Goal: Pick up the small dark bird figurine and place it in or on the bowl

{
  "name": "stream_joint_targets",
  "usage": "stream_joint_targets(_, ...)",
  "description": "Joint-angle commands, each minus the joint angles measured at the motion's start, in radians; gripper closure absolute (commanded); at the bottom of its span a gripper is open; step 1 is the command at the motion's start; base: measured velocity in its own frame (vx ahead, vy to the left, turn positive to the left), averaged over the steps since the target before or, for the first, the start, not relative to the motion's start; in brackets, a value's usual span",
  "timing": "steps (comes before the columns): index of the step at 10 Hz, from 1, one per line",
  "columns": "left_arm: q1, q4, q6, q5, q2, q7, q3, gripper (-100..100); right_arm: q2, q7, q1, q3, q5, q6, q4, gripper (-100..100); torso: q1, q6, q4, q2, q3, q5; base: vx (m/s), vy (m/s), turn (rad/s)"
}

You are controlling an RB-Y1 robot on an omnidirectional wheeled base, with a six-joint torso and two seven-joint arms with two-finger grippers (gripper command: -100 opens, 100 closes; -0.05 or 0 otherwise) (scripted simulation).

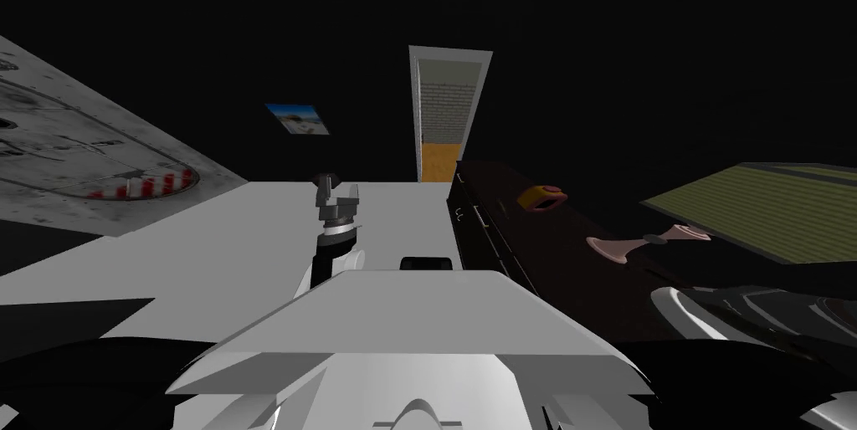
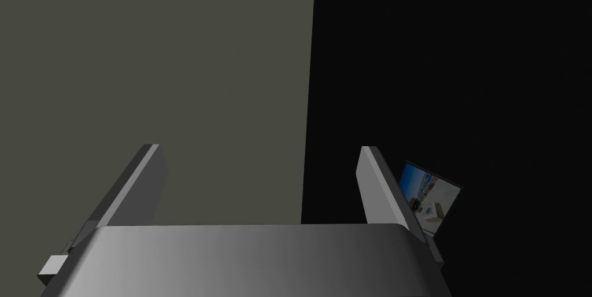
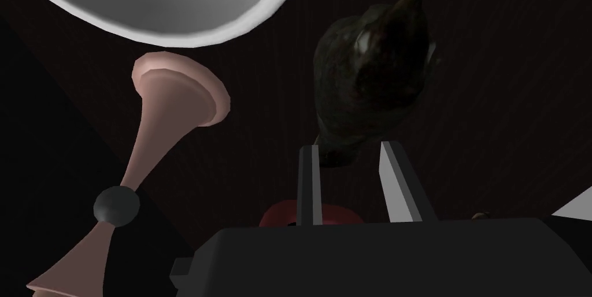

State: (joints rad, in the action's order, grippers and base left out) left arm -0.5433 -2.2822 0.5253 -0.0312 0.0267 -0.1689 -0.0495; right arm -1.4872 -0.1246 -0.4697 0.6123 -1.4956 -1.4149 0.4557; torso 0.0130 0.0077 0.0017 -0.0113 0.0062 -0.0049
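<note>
The small dark bird figurine (image 3: 370, 74) stands up from between the fingers of my right gripper (image 3: 347, 152), which is shut on the bird's lower end. It hangs over the dark cabinet top (image 3: 491, 108). The white bowl (image 3: 173, 4) lies just beyond, a short way off to the side of the bird, with its rim next to a pink hourglass-shaped ornament (image 3: 167, 108). In the head view the bowl's white rim (image 1: 669, 309) shows at the near right, on the cabinet. My left gripper (image 1: 337, 195) is raised in front of my chest, and its fingers stand open (image 2: 260, 149) with nothing between them.
The long dark cabinet (image 1: 502, 232) runs along my right and carries the pink ornament (image 1: 644, 243) and a yellow and pink object (image 1: 540, 197) farther back. A red thing (image 3: 338, 215) peeks out behind the right gripper's body. An open doorway (image 1: 443, 115) is straight ahead across the pale floor (image 1: 251, 232).
</note>
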Motion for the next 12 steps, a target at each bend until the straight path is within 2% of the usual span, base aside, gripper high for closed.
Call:
stream_joint_targets(1, 0.000, 0.000, 0.000, 0.000, 0.000, 0.000, 0.000, 0, -0.017, -0.009, 0.035, -0.025, -0.019, -0.009, -0.035, 100, 0.000, 0.000, 0.000, 0.000, 0.000, 0.000, -0.140, -0.089, 0.064)
stream_joint_targets(2, 0.000, 0.000, 0.000, 0.000, 0.000, 0.000, 0.000, 0, -0.034, -0.024, 0.062, -0.045, -0.038, -0.016, -0.060, 100, -0.001, 0.000, 0.000, 0.002, -0.001, 0.000, -0.166, -0.150, 0.095)
stream_joint_targets(5, 0.000, 0.000, 0.000, 0.000, 0.000, 0.000, 0.000, 0, -0.063, -0.046, 0.110, -0.087, -0.069, -0.022, -0.101, 100, 0.004, 0.001, 0.000, -0.001, 0.000, -0.001, -0.172, -0.177, 0.064)
stream_joint_targets(7, 0.000, 0.000, 0.000, 0.000, 0.000, 0.000, 0.000, 0, -0.067, -0.049, 0.116, -0.093, -0.074, -0.022, -0.106, 100, 0.008, 0.001, 0.000, 0.002, -0.001, -0.002, -0.097, -0.172, 0.013)
stream_joint_targets(8, 0.000, 0.000, 0.000, 0.000, 0.000, 0.000, 0.000, 0, -0.064, -0.058, 0.101, -0.082, -0.069, -0.019, -0.091, 100, 0.004, 0.001, -0.001, 0.006, -0.003, -0.002, -0.017, -0.044, -0.005)
stream_joint_targets(9, 0.000, 0.000, 0.000, 0.000, 0.000, 0.000, 0.000, 0, -0.065, -0.055, 0.103, -0.085, -0.071, -0.019, -0.094, -100, -0.002, 0.000, -0.002, 0.010, -0.005, 0.000, -0.007, -0.012, -0.003)
stream_joint_targets(12, 0.000, 0.000, 0.000, 0.000, 0.000, 0.000, 0.000, 0, -0.065, -0.055, 0.103, -0.085, -0.071, -0.019, -0.094, -100, -0.007, -0.001, -0.003, 0.013, -0.008, 0.001, -0.001, -0.002, 0.000)
